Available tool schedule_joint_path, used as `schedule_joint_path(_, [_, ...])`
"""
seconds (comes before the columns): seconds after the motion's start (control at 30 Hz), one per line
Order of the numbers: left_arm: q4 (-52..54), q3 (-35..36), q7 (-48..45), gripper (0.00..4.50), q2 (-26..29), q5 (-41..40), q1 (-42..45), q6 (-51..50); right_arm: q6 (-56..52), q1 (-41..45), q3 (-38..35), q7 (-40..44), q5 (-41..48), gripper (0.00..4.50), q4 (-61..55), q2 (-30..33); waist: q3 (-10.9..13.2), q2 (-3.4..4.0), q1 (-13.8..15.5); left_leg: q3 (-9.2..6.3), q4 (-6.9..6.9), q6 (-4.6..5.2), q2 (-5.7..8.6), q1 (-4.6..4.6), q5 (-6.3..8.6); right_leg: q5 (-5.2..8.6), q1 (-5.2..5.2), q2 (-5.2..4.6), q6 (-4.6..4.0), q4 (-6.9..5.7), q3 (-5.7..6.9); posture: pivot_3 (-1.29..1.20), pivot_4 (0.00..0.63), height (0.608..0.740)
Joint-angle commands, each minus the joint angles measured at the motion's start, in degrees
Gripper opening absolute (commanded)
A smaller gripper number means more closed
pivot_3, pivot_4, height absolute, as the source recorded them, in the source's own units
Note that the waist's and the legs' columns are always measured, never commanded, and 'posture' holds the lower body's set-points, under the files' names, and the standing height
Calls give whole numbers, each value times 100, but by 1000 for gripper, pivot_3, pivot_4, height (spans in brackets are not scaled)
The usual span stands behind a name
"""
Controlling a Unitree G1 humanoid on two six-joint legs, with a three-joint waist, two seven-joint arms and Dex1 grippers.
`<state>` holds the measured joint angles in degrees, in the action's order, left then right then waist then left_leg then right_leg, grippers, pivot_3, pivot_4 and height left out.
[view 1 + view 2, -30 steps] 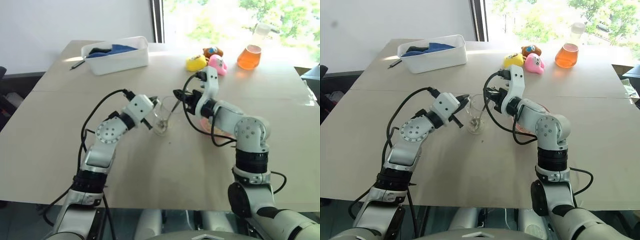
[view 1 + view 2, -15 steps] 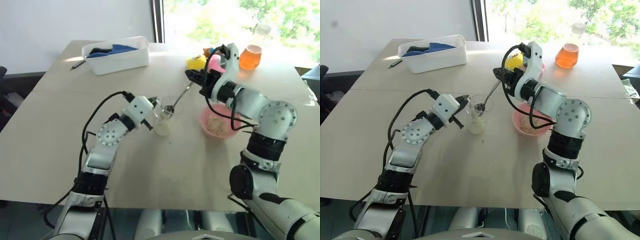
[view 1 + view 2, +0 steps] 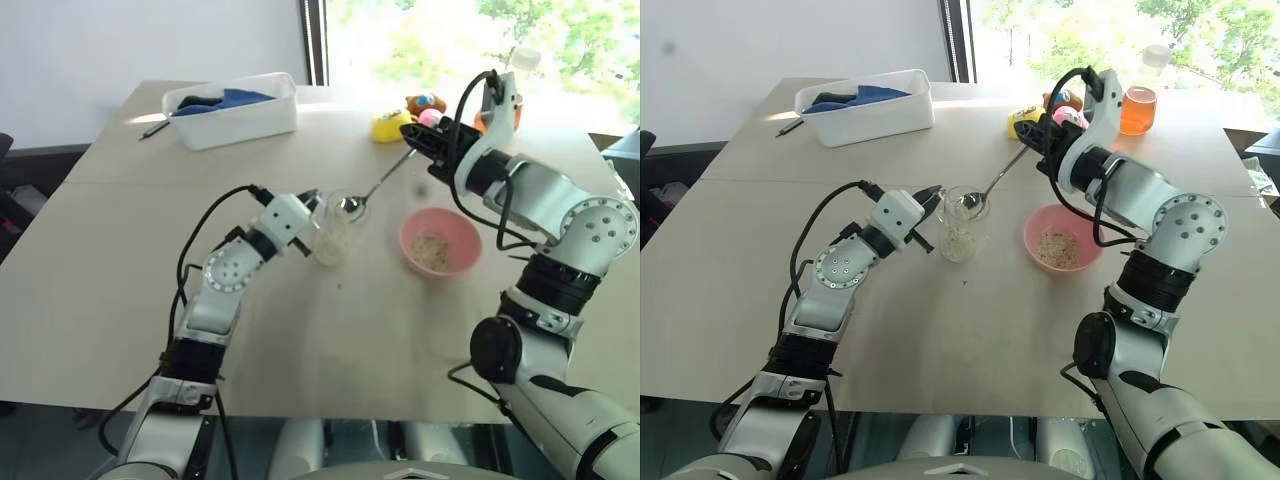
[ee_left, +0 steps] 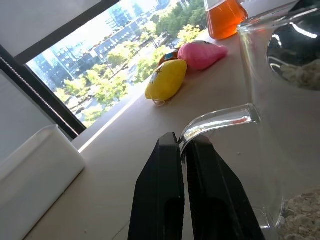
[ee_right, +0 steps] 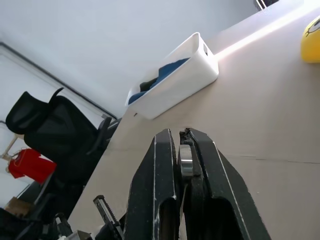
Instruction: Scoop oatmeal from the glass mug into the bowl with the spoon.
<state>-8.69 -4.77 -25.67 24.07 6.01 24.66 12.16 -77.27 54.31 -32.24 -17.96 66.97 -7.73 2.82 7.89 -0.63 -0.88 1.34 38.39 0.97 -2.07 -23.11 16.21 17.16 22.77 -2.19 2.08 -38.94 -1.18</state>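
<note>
The glass mug [image 3: 333,238] stands left of the bowl [image 3: 440,243] on the table [image 3: 120,250]

Strong daylight enters through the window [image 3: 470,40] beyond the fingers and overexposes the foliage outside. A bright glare band crosses the far worktop [image 3: 330,115]. Shadows on the near worktop are soft and faint. In the left wrist view, the glass mug [image 4: 280,100] shows sharp highlights; distant buildings are blurred.
</note>
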Motion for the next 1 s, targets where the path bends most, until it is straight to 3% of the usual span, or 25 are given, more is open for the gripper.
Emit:
schedule_joint_path(0.03, [-100,-32,94,21,-72,40,80,258,172,165,-54,-307,536,0,-44,131,0,0,1,0,0,0,0,0,0,0,0,0,0,0,-1,0,150,740])
schedule_joint_path(0.7, [-323,186,202,21,-479,-467,16,380,1378,-387,609,-1637,2332,0,69,501,0,0,2,-4,3,1,-1,-14,0,0,2,-3,0,4,0,0,150,740])
schedule_joint_path(1.0, [-361,199,117,21,-543,-534,11,420,2228,-772,793,-2051,3001,0,205,698,0,0,-11,-7,14,-2,-1,-64,-3,0,49,-1,1,-1,8,0,150,740])
